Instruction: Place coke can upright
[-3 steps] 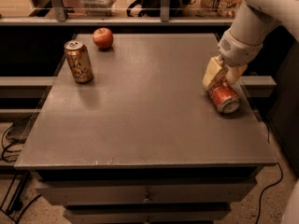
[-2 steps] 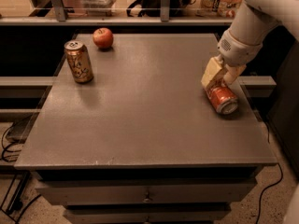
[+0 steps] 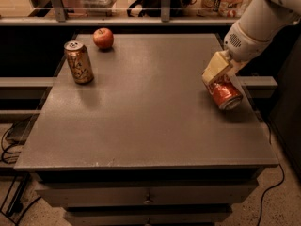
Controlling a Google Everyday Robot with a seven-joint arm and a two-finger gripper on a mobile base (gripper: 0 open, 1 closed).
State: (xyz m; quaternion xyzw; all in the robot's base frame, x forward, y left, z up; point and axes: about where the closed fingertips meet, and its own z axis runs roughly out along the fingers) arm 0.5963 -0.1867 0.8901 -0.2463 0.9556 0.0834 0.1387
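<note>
The coke can (image 3: 226, 95), red with a silver end facing front-right, is tilted on its side near the right edge of the grey table (image 3: 150, 112). My gripper (image 3: 216, 74), cream-coloured on a white arm coming in from the upper right, is shut on the can's far end and holds it just off or barely on the tabletop. The far end of the can is hidden behind the gripper.
A gold-brown can (image 3: 79, 62) stands upright at the back left of the table. A red apple (image 3: 103, 38) lies behind it near the back edge. A rail and shelves run behind the table. Drawers sit below the front edge.
The gripper and the coke can have both risen slightly together. The gold-brown can and the apple have not moved.
</note>
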